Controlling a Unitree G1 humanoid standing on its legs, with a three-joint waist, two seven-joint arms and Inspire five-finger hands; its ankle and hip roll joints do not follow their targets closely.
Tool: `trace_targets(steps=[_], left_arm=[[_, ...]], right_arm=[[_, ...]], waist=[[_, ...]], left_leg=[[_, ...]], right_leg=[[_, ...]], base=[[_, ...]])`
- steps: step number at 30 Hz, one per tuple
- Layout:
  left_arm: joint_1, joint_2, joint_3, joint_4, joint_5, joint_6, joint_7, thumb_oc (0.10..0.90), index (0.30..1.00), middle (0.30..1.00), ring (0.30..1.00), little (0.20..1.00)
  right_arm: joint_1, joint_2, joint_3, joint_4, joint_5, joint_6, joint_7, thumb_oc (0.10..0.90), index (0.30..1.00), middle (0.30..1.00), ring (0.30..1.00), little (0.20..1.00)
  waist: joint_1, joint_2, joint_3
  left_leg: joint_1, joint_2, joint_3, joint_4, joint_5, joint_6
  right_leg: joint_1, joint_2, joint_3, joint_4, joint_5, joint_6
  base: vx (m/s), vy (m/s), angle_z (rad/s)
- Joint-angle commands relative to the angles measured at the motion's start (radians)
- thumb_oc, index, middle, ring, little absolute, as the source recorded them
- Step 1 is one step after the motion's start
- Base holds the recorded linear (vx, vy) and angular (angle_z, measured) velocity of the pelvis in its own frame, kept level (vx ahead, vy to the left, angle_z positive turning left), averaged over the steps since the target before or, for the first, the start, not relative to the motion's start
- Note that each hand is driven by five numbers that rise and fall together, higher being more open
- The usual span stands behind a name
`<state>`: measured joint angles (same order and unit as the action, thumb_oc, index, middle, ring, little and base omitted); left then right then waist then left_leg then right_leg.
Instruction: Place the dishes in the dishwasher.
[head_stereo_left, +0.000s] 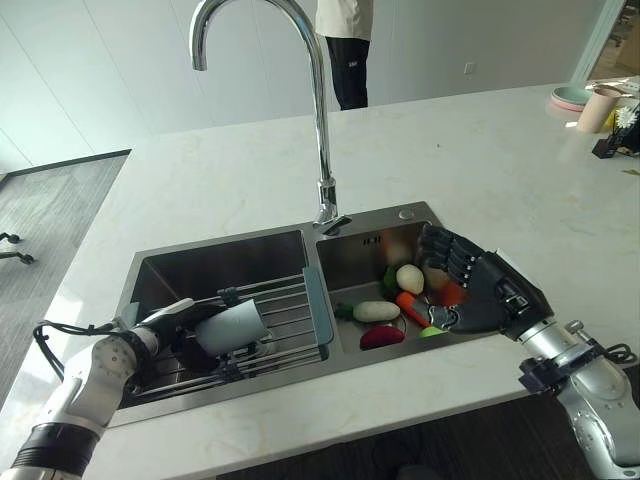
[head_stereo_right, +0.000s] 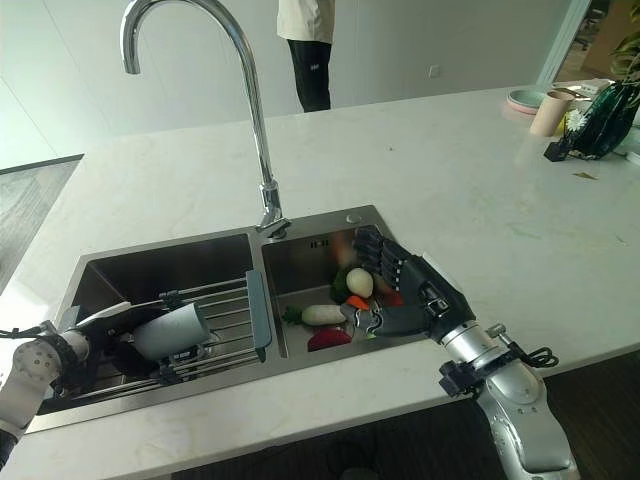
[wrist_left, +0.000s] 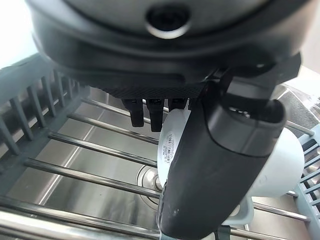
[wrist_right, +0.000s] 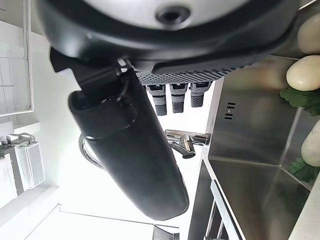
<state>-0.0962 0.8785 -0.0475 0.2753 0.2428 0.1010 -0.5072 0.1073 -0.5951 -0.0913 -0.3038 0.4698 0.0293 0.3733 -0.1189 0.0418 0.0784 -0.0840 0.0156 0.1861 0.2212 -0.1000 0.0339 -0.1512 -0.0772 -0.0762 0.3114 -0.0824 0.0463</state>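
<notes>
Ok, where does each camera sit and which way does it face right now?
Left eye: on the head, looking down at the sink; left robot hand on a cup, right robot hand over vegetables.
Right eye: same scene, slightly offset.
Left wrist: along its hand at the cup and rack.
Right wrist: along its hand toward the faucet.
Both eyes share the faucet.

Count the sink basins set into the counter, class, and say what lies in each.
2. The left basin holds a wire rack with a pale cup, the left hand open around it. The right basin holds toy vegetables beside the right hand.
</notes>
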Motion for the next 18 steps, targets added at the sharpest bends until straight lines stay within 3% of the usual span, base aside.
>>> trace_targets(steps=[1, 18], left_arm=[[-0.156, 0.013, 0.018, -0.009, 0.015, -0.050, 0.058, 0.800, 0.900, 0.900, 0.900, 0.900], [-0.168, 0.008, 0.010, -0.003, 0.025, -0.058, 0.067, 0.800, 0.900, 0.900, 0.900, 0.900]], right_arm=[[-0.157, -0.006, -0.029, -0.067, -0.003, -0.096, -0.005, 0.800, 0.900, 0.900, 0.900, 0.900], [-0.156, -0.005, -0.032, -0.067, -0.006, -0.096, 0.003, 0.800, 0.900, 0.900, 0.900, 0.900]], waist=[[-0.015, 0.020, -0.040], [-0.021, 0.019, -0.041]], left_leg=[[0.036, 0.013, 0.079, 0.079, -0.162, -0.009], [0.037, 0.014, 0.085, 0.079, -0.165, -0.007]], right_leg=[[0.031, 0.040, -0.048, -0.011, -0.088, 0.054], [0.028, 0.040, -0.042, -0.011, -0.087, 0.056]], base=[[0.00, 0.000, 0.00], [0.00, 0.000, 0.00]])
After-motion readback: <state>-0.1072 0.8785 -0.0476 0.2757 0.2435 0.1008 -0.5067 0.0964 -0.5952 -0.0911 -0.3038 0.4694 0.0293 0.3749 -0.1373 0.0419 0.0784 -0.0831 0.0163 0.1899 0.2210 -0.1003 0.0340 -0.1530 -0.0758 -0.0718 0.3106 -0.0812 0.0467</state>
